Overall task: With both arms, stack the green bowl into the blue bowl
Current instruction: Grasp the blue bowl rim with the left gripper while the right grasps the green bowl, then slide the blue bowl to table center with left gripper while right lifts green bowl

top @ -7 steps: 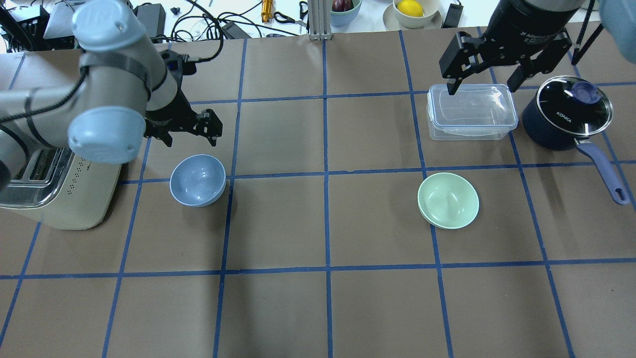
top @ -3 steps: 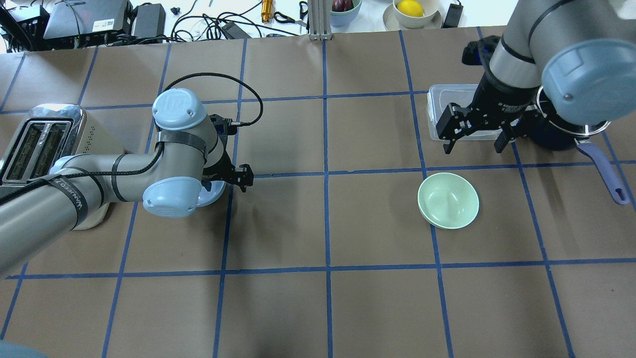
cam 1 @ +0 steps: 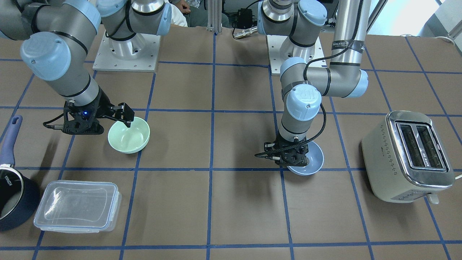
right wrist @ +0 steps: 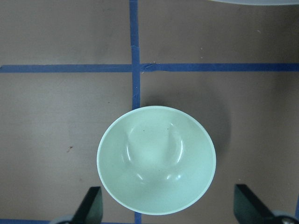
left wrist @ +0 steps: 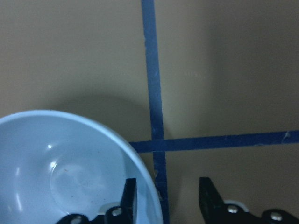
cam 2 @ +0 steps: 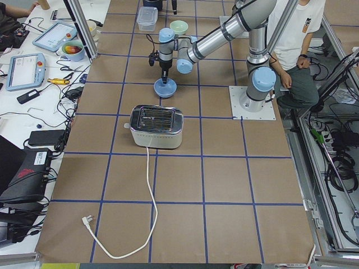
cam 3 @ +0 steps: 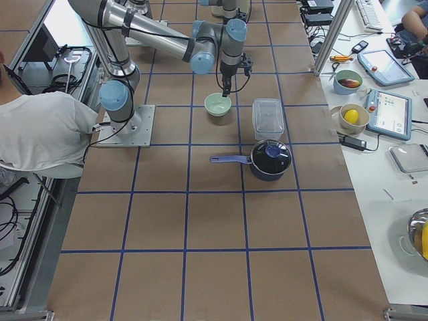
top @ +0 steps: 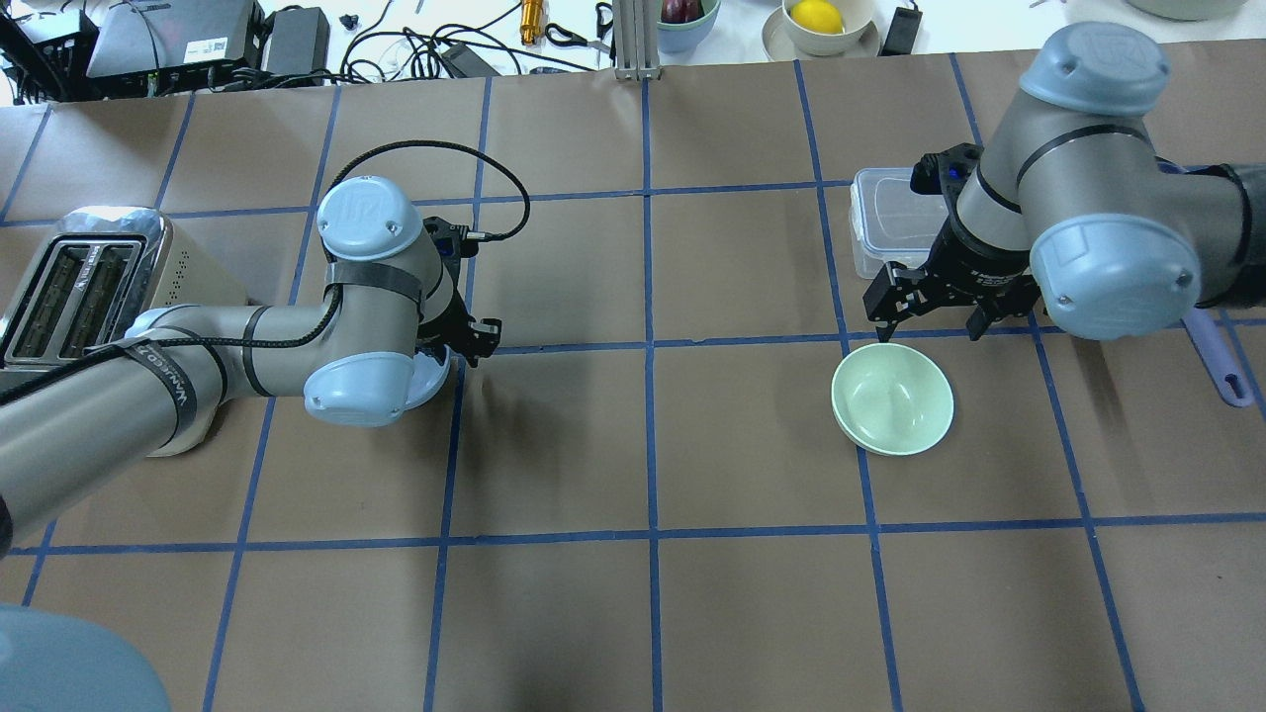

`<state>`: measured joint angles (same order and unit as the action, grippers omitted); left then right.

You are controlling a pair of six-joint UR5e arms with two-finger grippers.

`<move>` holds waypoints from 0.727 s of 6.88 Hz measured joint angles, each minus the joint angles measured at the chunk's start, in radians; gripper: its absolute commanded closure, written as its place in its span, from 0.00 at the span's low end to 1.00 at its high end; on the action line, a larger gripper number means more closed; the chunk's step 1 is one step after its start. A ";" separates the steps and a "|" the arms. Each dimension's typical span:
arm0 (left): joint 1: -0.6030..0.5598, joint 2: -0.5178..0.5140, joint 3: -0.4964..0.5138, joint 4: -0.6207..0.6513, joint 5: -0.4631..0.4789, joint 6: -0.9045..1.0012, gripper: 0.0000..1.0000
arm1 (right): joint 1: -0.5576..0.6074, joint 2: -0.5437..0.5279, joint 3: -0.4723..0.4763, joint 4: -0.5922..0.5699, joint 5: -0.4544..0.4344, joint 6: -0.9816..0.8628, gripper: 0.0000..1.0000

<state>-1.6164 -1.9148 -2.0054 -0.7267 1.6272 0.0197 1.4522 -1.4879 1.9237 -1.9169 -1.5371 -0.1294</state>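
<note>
The green bowl (top: 893, 399) sits upright on the right half of the table, also in the front view (cam 1: 129, 136) and the right wrist view (right wrist: 156, 158). My right gripper (top: 930, 321) is open wide, well above the bowl, and holds nothing; its fingertips (right wrist: 91, 205) frame the bowl. The blue bowl (top: 432, 374) is mostly hidden under my left arm, but shows in the front view (cam 1: 311, 162). My left gripper (left wrist: 166, 198) is half open and closing, low over the blue bowl (left wrist: 60, 172). One finger is inside its rim and one outside.
A cream toaster (top: 89, 287) stands at the left, close to the blue bowl. A clear lidded container (top: 890, 222) and a navy saucepan (cam 1: 11, 195) stand behind the green bowl. Cables and fruit bowls (top: 821, 20) lie beyond the far edge.
Both arms came down. The left gripper moved from behind the blue bowl to straddle its right rim. The right gripper moved from over the clear container toward the green bowl.
</note>
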 measured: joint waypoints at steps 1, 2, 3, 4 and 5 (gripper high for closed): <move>-0.006 -0.001 0.013 0.003 0.001 -0.018 1.00 | -0.011 0.014 0.021 -0.041 -0.003 -0.017 0.00; -0.036 -0.002 0.041 -0.007 0.001 -0.071 1.00 | -0.033 0.033 0.057 -0.105 -0.005 -0.039 0.05; -0.103 -0.008 0.093 -0.039 -0.003 -0.174 1.00 | -0.055 0.048 0.109 -0.187 -0.003 -0.061 0.14; -0.191 -0.024 0.158 -0.083 -0.009 -0.298 1.00 | -0.067 0.070 0.156 -0.265 -0.002 -0.072 0.29; -0.280 -0.050 0.221 -0.118 -0.013 -0.403 1.00 | -0.073 0.099 0.198 -0.337 -0.006 -0.077 0.62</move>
<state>-1.8968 -1.9652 -1.7845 -0.8451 1.6141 -0.3830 1.3792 -1.3889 2.1212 -2.2536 -1.5431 -0.2067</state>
